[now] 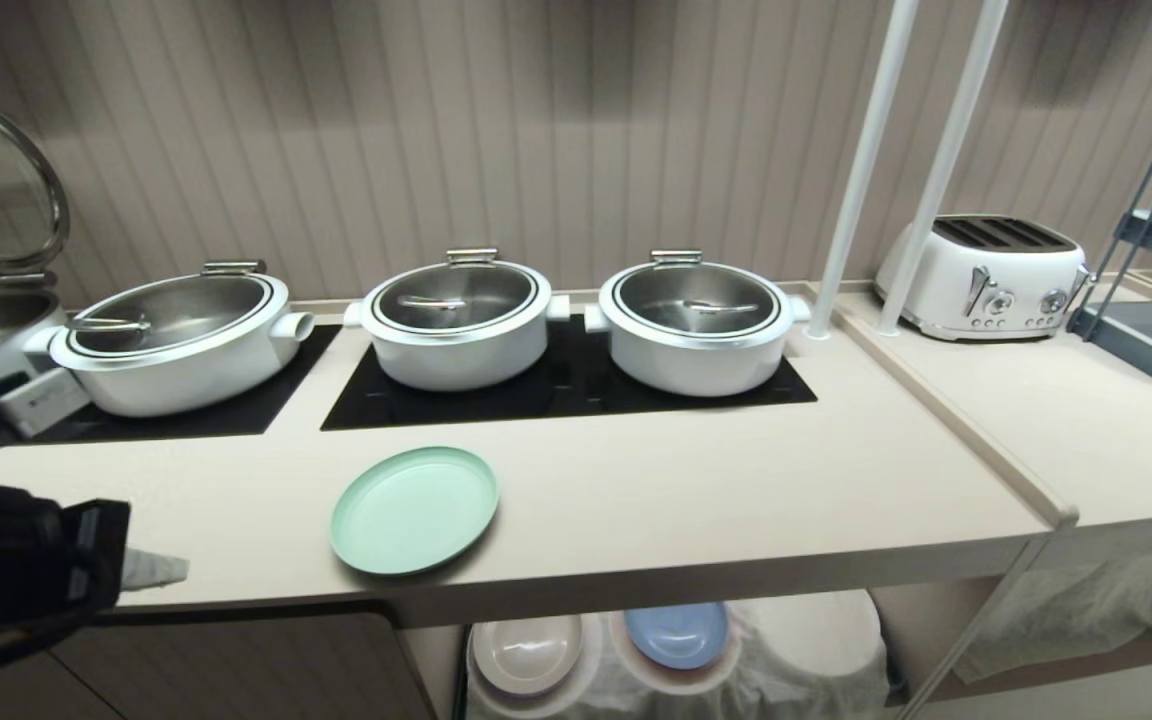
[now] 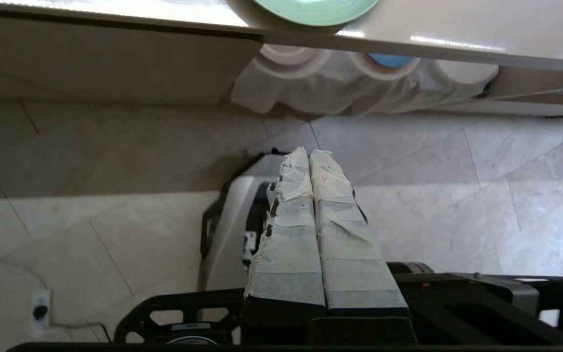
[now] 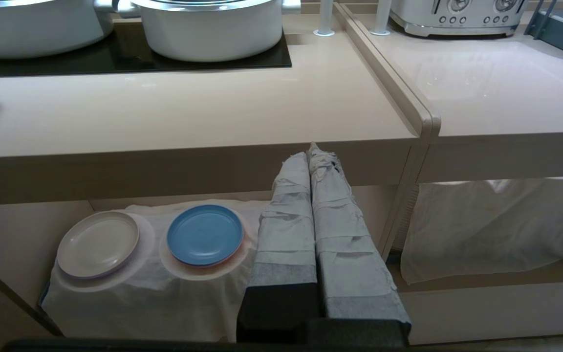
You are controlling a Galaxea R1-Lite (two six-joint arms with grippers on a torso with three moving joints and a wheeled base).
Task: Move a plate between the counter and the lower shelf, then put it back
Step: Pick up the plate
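- Head view: the plate (image 1: 414, 510) lies flat on the counter (image 1: 696, 500), at the near edge, in front of the middle pot on the black cooktop. Nothing touches it. So close to the edge, it should be within easy reach of an arm coming from the front.
- Head view: the left arm shows as a dark mass at the near left corner, with the taped tip of the left gripper (image 1: 151, 568) lying over the counter's front edge, well left of the plate. My reading is that it is approaching and that no grasp has begun.
- Head view: below the counter, the lower shelf (image 1: 936, 690) carries cloth-draped stacks, topped by a cream plate (image 1: 526, 652) and a blue plate (image 1: 678, 634). The covered stack to their right appears free to receive a plate.
- Left wrist view: the left gripper's taped fingers (image 2: 306, 230) are pressed together with nothing between them. They point down toward the tiled floor, below counter level, and the plate's rim shows beyond them on the counter. They must open before any pickup.
- Right wrist view: the right gripper (image 3: 313, 151) has its fingers together and empty. It hangs in front of the counter's front edge, to the right of the blue plate. It looks parked, so the left arm appears to be the working one.
- Right wrist view: the plate's rim shows only at the far left on the counter.
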